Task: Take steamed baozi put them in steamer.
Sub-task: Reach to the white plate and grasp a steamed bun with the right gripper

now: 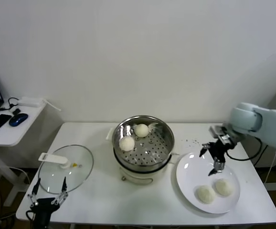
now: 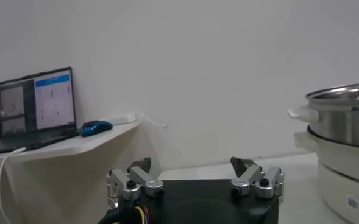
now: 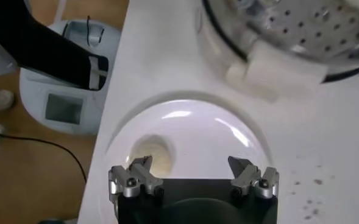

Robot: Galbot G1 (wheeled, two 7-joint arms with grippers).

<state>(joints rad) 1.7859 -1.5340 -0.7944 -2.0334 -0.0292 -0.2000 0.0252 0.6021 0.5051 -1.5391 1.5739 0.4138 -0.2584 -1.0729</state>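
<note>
1. Two steamed baozi (image 1: 134,136) sit on the perforated floor of the steamer (image 1: 164,133), toward its far-left side; two more (image 1: 215,191) wait on the white plate (image 1: 188,177) to the steamer's right, side by side near its front.
2. The right end effector (image 1: 213,159) hangs over the plate, above and just behind the right-hand bun, jaws spread wide and gripping nothing; in its wrist view one bun (image 3: 152,152) lies just beside one fingertip (image 3: 144,162).
3. The left end effector (image 1: 48,192) is parked well above the front-left edge of the tabletop (image 1: 104,200), near the glass lid (image 1: 65,168), open and empty.
4. This looks like the reach for bun three, task about half done.
5. Next up, I'd say: centre the jaws over a bun, drop, close gently, since soft dough could dent, then lift and carry it left over the steamer rim.
</note>
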